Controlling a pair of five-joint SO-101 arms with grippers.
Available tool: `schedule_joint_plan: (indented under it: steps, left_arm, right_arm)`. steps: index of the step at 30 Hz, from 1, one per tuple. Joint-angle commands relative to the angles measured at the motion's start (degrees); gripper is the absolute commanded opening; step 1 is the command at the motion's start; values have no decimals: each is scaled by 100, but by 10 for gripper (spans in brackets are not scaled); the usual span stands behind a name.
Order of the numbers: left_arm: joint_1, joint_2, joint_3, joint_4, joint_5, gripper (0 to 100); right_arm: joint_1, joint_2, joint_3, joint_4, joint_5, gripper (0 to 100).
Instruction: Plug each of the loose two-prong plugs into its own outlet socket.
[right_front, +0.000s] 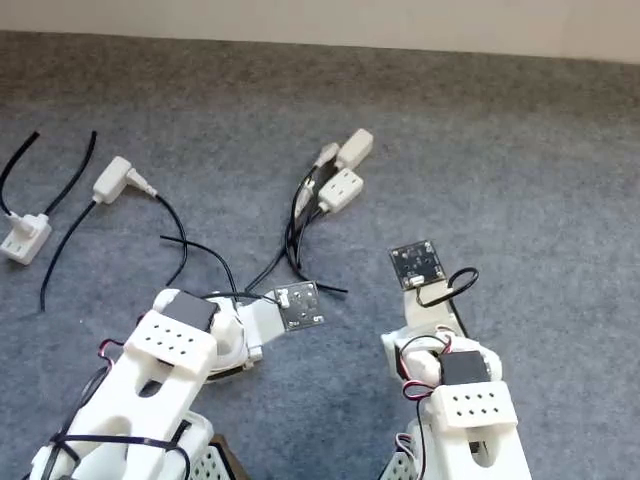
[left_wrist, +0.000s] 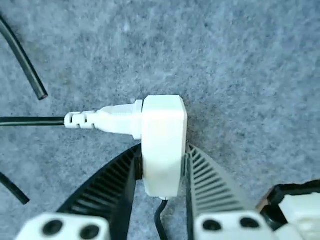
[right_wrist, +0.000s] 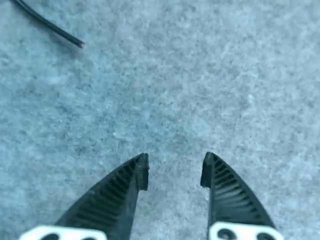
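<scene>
My ribbed black plastic fingers (left_wrist: 116, 186) pinch a smooth, glossy white plastic outlet socket; the grey mat (left_wrist: 245, 60) looks fuzzy.

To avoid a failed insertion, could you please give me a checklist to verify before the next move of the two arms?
1. Left gripper shut on the white connector: ok.
2. Which way its mating face points: ok, toward the plug in its side.
3. Right gripper open and empty: ok.
4. Right gripper holding a matching piece: not ok, it hangs over bare carpet.
5. Plug plugged in: ok, it sits in the side of the held socket.
</scene>
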Motion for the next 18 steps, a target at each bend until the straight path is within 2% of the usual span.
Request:
schedule_joint_plan:
  steps: [1,4,7,11,14,18]
  left_arm:
    - [-312,-57,-391,-18,35,4]
    - [-1349,-48,-1174,-26,0,4]
    - [-2457,110,-2114,-26,-387,4]
    - [-3767,1279,-3653,-62,-431,4]
    - [-4365,2589,-4998,-18,-431,4]
    - [-4602,4391,-6800,264,-422,4]
  right_arm:
    - [40,-92,-40,-110,26,172]
    - [40,-92,-40,-110,26,172]
    - [40,-92,-31,-110,26,172]
    - [40,-92,-31,-110,26,172]
    - [40,-92,-31,-110,26,172]
    - [40,-92,-31,-110,26,172]
